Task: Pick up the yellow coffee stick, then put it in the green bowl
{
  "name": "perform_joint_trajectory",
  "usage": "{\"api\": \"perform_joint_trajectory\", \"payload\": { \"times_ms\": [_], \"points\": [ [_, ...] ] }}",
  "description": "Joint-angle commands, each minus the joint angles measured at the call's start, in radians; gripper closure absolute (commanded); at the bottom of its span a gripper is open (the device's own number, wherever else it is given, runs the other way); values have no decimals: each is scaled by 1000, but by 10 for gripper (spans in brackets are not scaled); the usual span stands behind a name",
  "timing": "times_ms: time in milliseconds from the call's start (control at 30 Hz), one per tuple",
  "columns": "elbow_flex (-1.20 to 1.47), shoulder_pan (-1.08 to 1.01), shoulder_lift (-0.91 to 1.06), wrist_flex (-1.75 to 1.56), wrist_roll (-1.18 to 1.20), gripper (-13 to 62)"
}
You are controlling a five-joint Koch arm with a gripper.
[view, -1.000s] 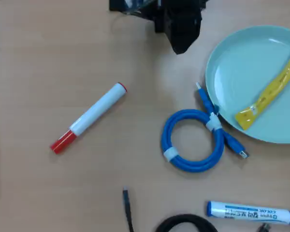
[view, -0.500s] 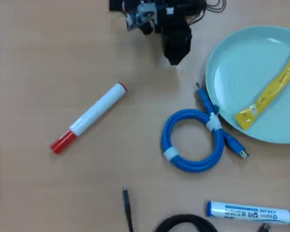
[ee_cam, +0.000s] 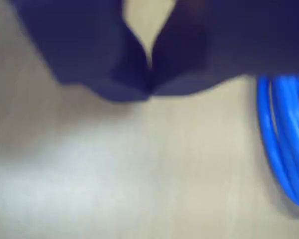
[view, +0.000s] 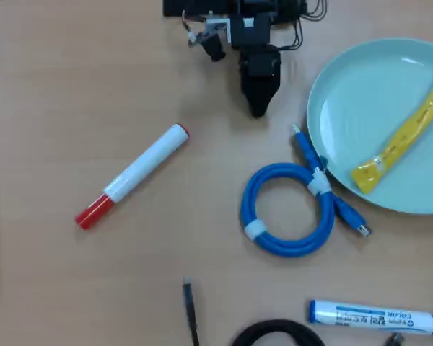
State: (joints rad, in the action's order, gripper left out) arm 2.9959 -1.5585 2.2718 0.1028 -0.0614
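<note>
1. Since the yellow coffee stick (view: 404, 137) already lies inside the green bowl (view: 346, 108), slanting from the lower rim up toward the right edge of the overhead view, I judge the placing done, and the step in hand is simply to draw clear and rest.
2. My claw (view: 257, 109) sits near the top of the overhead view, well apart from the bowl, with its tips meeting and nothing between them; the wrist view (ee_cam: 148, 89) shows the two dark tips touching.
3. To finish well, I should keep my tips together and stay on my own side, away from the coiled blue cable (view: 289, 209) that touches the bowl's rim, so nothing nudges the dish.
4. The white marker (view: 133, 174) with its red cap needs no attention; it lies far off on the tabletop (view: 58, 72).
5. Hidden or poor: the bowl's right side and the stick's upper end are cut off by the frame. The wrist view is badly blurred, so the blue loops at its right edge are probably the cable. A blue-labelled pen (view: 379, 317) and a black cord (view: 274, 333) are partly cropped at the bottom.
</note>
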Motion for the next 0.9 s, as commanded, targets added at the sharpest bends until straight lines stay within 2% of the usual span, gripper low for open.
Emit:
{"api": "perform_joint_trajectory", "payload": {
  "times_ms": [0,167,500,867],
  "points": [
    [51,-9,106,-71,5,576],
    [161,-67,104,-155,0,577],
    [161,-77,101,-6,3,576],
    [161,-78,101,2,5,576]
  ]
}}
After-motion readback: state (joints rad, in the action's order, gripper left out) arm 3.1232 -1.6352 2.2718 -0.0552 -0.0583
